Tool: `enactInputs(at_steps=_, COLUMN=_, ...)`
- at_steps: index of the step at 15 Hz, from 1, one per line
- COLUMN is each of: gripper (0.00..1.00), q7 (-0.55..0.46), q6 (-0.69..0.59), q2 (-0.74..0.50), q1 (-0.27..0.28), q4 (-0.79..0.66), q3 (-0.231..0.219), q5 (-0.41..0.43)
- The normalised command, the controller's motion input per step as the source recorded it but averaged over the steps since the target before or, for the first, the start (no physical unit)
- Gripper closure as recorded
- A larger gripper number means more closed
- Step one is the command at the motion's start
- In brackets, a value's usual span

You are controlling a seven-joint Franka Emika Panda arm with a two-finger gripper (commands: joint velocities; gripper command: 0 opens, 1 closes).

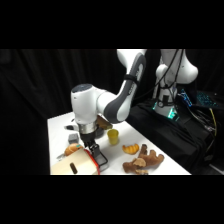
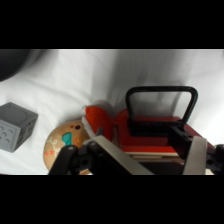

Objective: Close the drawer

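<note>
The small light-wood drawer with red-trimmed front [image 2: 155, 137] sits directly under the pincer [image 2: 150, 152], whose fingers stand wide apart behind its black wire handle [image 2: 160, 105]. An off-centre push could skew and jam the drawer.

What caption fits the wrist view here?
Gripper poised at the red-fronted drawer with its black loop handle, a grey cube nearby.

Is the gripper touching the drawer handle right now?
Cannot tell. In the wrist view the gripper sits close over the drawer by its black handle, but no contact or gap shows plainly.
</note>
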Motion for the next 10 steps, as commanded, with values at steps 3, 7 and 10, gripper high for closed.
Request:
enactInputs(at_steps=3, gripper=0.0, q7=-0.08, q6=-0.27, q2=0.26, q1=0.035, q4=0.55, q3=-0.003, q5=-0.018)
enactInputs(at_steps=7, gripper=0.0, q7=-0.01, q6=-0.45, q2=0.0, q1=0.076, q4=0.38, q3=-0.041, q5=-0.05)
enactInputs(at_steps=10, gripper=0.0, q7=0.08, q6=-0.68, q2=-0.41, q1=0.108, q4=0.06, q3=-0.08, q5=-0.109)
